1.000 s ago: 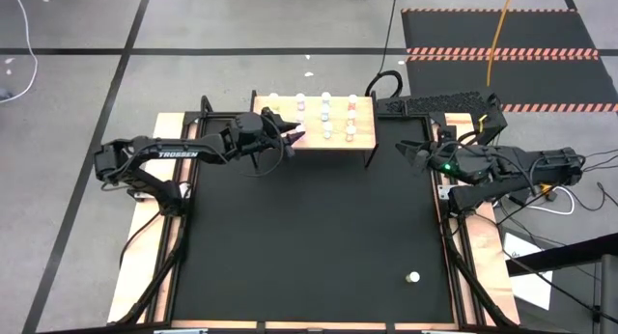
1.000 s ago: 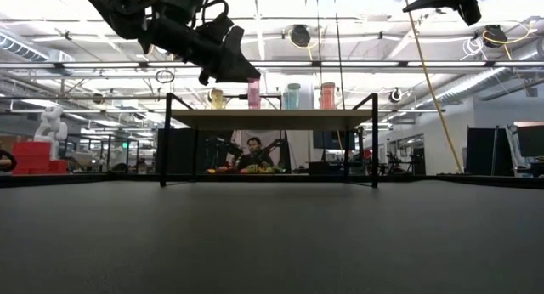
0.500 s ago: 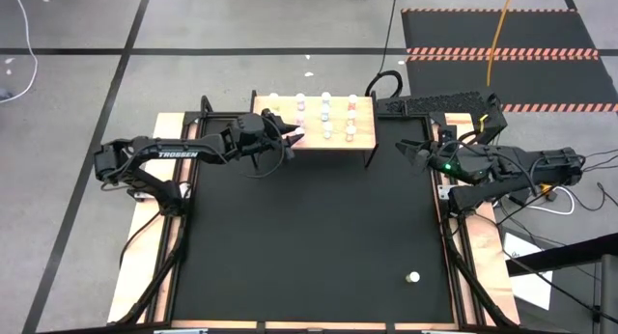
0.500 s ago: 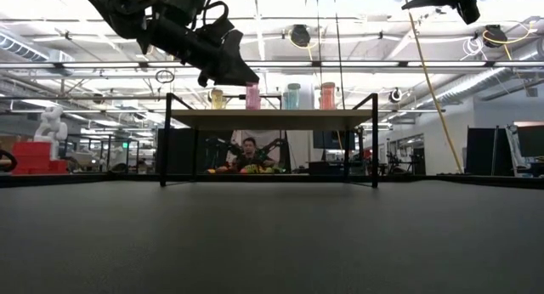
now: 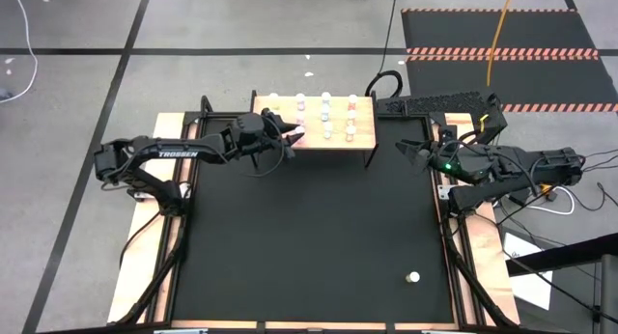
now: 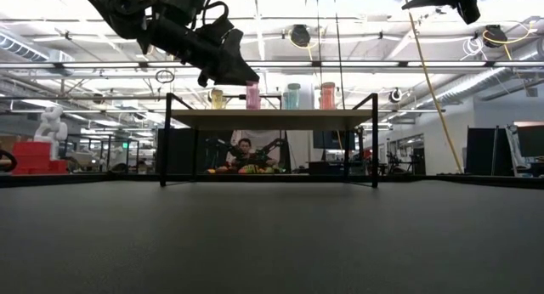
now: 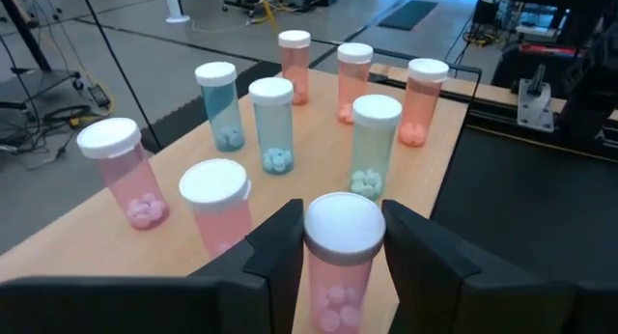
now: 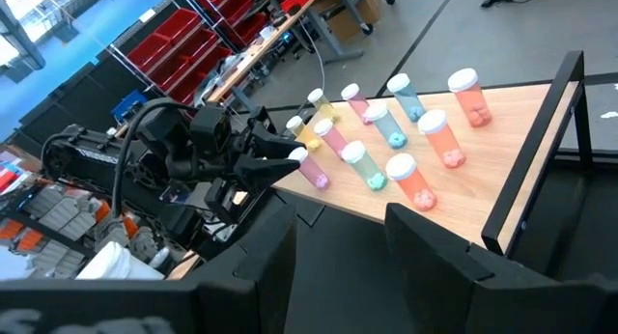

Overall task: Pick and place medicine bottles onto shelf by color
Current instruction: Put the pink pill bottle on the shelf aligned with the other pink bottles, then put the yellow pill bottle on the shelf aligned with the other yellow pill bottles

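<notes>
Pink bottle [image 7: 335,262] stands on shelf [image 7: 145,239] between left gripper [image 7: 336,245] fingers.

Medicine bottles [image 8: 386,151] on shelf [image 8: 483,160], left end effector [image 8: 290,162] around pink bottle [image 8: 311,169]

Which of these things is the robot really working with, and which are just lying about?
Part of the job:
- pink bottle between the left gripper fingers
- bottles on the shelf
- stray bottle on the black mat

Just lying about:
- textured floor mat
- yellow cable
</notes>
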You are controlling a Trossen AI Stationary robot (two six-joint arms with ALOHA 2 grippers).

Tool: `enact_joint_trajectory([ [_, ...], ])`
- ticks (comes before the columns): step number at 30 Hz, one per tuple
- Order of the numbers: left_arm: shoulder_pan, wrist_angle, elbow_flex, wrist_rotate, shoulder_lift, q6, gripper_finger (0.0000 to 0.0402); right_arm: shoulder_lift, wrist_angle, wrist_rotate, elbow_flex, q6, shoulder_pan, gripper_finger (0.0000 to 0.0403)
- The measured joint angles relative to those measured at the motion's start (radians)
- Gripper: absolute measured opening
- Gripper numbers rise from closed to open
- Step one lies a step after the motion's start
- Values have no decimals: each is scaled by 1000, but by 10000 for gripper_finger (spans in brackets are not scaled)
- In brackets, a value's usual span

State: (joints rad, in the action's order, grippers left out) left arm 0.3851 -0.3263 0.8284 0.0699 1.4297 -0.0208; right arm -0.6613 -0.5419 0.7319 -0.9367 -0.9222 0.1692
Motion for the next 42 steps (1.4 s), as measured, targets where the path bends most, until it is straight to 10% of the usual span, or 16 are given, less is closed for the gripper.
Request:
enact_joint_trajectory([
  [26,-10,76,0,16,-97,11,275,30,0,-3,0,13,0,153],
  [32,-119,128,73,-208,-158,-78,287,33,-4,-3,0,26,0,153],
  [42,-392,-2,433,-175,247,109,271,33,-7,-4,0,165,0,153],
])
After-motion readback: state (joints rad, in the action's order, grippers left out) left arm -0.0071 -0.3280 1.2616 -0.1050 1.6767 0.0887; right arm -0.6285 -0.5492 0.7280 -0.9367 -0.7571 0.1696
